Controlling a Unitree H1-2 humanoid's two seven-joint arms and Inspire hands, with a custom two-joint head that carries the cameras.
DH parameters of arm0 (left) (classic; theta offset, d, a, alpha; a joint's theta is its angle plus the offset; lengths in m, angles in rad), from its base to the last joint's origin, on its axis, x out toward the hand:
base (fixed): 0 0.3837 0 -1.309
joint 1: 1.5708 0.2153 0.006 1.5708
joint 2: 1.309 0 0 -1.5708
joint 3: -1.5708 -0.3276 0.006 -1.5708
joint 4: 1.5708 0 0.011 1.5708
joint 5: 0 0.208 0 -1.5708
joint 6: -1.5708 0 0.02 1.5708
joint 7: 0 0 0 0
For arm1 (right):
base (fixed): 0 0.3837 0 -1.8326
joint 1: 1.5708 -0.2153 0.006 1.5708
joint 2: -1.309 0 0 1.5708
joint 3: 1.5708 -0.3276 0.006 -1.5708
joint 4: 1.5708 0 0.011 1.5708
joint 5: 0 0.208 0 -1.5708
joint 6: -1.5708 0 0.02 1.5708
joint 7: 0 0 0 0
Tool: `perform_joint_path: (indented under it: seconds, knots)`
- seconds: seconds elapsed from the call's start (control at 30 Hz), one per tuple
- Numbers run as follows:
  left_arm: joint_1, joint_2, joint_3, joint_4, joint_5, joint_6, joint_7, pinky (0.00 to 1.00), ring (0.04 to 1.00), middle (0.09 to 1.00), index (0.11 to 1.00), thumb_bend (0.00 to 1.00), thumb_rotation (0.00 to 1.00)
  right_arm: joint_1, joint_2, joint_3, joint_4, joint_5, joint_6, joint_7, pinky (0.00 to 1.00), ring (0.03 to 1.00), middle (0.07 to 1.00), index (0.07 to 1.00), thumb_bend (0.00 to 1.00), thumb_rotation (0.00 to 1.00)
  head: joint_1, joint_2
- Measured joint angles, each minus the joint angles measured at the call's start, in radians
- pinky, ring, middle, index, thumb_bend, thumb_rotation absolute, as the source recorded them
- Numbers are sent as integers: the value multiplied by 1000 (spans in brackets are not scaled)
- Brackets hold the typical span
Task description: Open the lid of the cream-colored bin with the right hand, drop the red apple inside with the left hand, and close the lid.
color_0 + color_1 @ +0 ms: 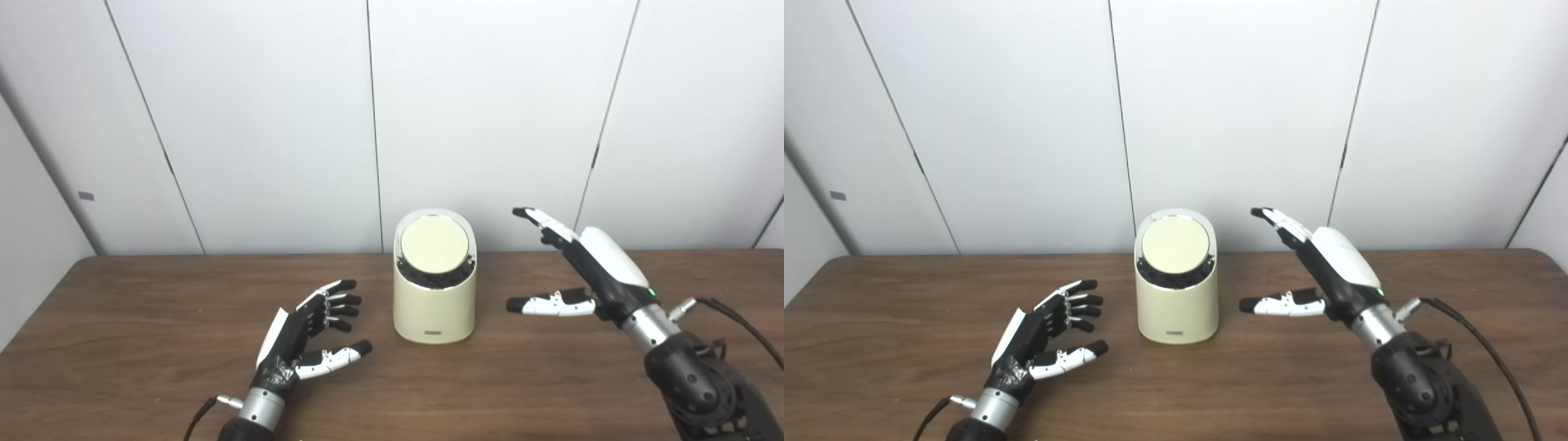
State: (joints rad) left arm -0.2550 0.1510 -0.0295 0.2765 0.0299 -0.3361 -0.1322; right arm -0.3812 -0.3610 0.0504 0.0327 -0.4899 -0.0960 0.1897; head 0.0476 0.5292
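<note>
One cream-coloured cylindrical plastic bin (435, 294) stands mid-table, its round lid (435, 244) shut, something dark showing in the gap at its edge. Left hand (306, 343) at eight o'clock, part open, right hand (582, 269) at three, spread wide, both empty.

Dark wooden table (153, 343) before white panelled wall (269, 122).

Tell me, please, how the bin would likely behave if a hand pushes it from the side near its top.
The bin stands tall on a fairly narrow base, so a push near the top would probably tip it rather than slide it. Its smooth walls look like stiff plastic, likely light and a little slippery on the table. The lid lies shut.
</note>
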Motion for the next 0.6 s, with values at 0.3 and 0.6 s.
perform_joint_path:
  seconds: [0.3,0.6]
  knots:
    - [1,0,2,-1,-1,0,-1,634,717,757,840,757,166,56,13,-9,28,96,0,-27,817,882,915,956,803,415,-3,0]
    - [3,2,5,0,-8,-10,-3,618,711,763,842,763,165,128,79,-4,6,121,14,-55,812,894,923,933,784,304,-23,-8]
